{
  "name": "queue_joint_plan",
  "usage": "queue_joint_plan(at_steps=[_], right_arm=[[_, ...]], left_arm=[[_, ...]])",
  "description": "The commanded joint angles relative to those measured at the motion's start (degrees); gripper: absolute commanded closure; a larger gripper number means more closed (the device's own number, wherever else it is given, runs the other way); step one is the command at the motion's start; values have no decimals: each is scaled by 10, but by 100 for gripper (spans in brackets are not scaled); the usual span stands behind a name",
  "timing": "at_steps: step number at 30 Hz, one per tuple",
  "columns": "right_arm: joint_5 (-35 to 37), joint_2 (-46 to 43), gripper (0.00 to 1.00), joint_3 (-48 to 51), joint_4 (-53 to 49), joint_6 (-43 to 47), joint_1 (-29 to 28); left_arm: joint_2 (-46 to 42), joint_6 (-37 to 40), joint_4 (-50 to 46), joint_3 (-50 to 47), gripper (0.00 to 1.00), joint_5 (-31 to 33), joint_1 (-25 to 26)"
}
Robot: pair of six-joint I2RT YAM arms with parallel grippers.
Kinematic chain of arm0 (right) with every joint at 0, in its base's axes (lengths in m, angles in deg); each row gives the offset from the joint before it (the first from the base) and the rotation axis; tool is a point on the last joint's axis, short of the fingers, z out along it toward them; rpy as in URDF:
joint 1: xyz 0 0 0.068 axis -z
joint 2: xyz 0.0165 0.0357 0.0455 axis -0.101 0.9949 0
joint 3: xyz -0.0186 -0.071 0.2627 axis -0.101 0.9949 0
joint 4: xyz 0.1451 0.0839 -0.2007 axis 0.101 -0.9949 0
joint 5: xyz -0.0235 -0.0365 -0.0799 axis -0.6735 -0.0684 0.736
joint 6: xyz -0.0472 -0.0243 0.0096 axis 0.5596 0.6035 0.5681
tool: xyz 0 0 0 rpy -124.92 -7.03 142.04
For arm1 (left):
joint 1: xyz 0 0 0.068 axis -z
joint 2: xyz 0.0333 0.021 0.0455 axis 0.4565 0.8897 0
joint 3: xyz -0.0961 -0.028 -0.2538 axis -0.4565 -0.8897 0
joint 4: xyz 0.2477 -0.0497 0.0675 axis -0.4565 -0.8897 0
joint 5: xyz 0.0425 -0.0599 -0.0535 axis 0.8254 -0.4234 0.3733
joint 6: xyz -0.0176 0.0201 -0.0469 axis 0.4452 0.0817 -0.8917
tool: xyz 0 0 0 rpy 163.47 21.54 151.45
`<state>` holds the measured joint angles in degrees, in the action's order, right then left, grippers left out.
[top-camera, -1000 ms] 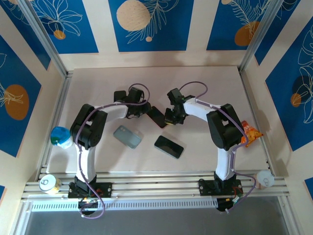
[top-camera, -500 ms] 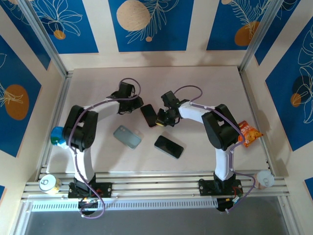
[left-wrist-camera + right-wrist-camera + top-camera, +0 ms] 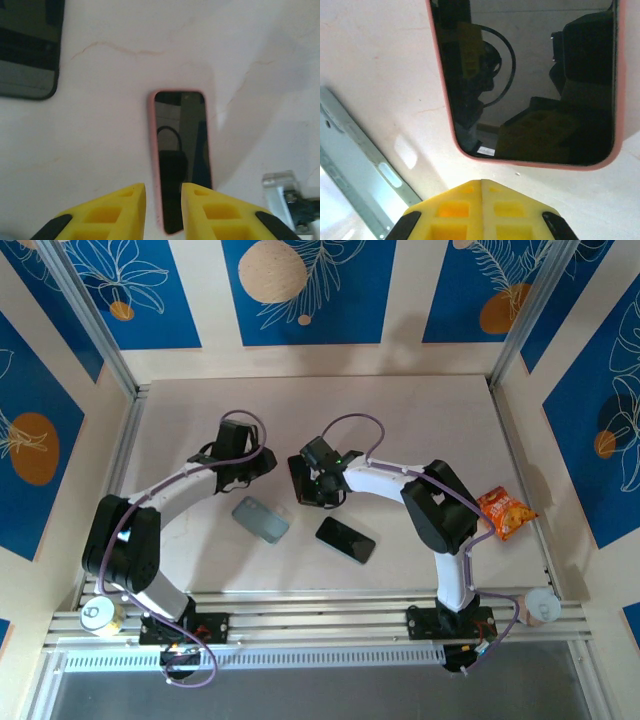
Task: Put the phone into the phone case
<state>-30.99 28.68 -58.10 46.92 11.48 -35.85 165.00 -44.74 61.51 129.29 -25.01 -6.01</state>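
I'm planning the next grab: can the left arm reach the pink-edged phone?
Probably yes: the pink-edged phone lies flat just ahead of the left gripper, with bare table between; the right gripper, shut, sits close by.

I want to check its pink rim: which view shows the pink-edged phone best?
Left wrist: the pink-edged phone lies nearly whole, pink rim visible along its sides. Right wrist shows one end close up; top external shows it small and dark.
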Motion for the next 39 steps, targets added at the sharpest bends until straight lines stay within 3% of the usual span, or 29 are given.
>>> queue_joint_plan(at_steps=[1,18,28,39], right_arm=[[1,0,100,-4,-12,32,14],[-42,90,100,-70,-17,27,44],[-49,180,100,-196,-49,-7,67],[-73,269,100,-365,-129,28,98]], left_arm=[[-18,-1,-12,-13,75,-3,-4],[-23,-25,5,-21,75,-14,-19],[-41,-38,7,-26,75,-46,-48],[-38,-36,2,-24,75,-49,-58]])
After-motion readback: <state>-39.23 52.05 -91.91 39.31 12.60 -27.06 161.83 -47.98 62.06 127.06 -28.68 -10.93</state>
